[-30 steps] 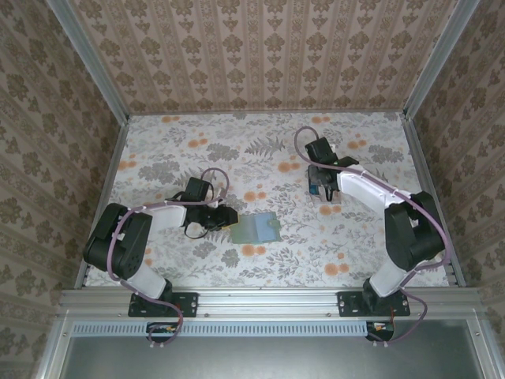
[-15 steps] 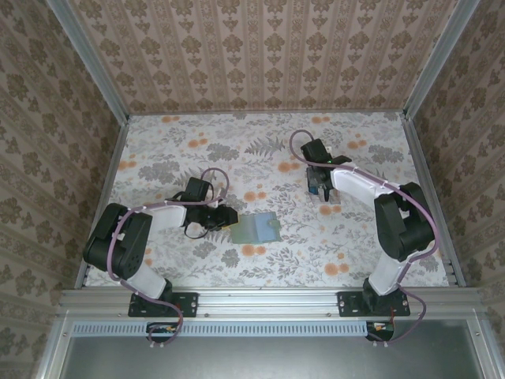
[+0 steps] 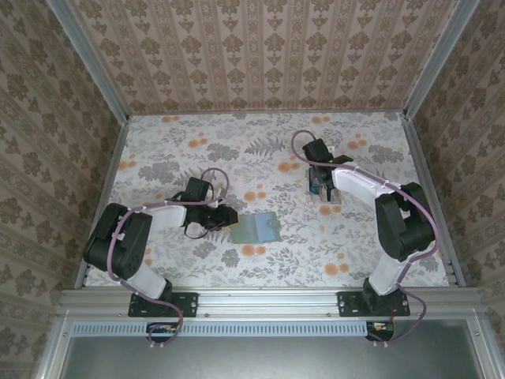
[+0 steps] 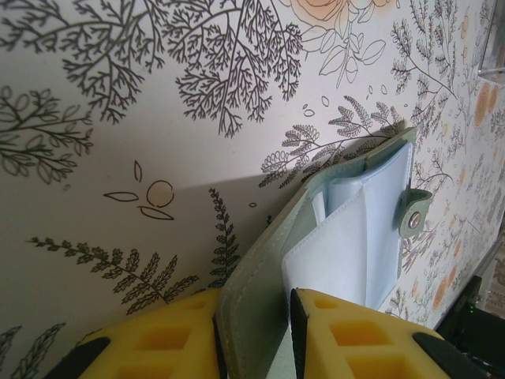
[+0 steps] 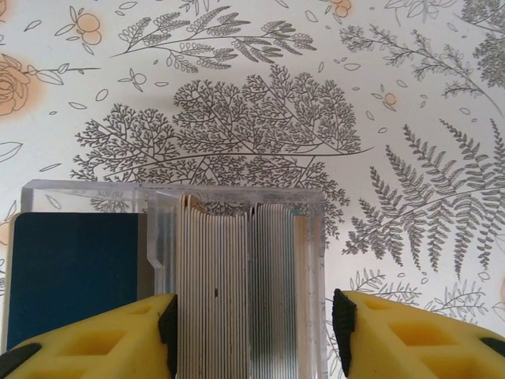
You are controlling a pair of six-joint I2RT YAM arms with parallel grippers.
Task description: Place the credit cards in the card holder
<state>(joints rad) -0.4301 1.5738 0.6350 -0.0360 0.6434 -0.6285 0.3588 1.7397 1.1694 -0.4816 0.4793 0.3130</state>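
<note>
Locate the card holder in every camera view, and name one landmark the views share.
Top external: card holder sits mid-table, just right of the left gripper.
Left wrist: card holder lower right, one flap pinched between the yellow fingers.
Right wrist: credit cards stand in a clear box.
Shared landmark: the floral table cover.

The card holder [image 4: 347, 229] was sage-green outside and pale blue within. The finger pads [image 4: 158, 347] were yellow. The table [image 5: 237, 47] was white, printed with grey ferns and orange roses. The credit cards [image 5: 229, 284] showed silvery-grey edges beside a dark blue panel [image 5: 71, 268] at lower left. The walls [image 3: 260, 47] wore tan damask stripes.
</note>
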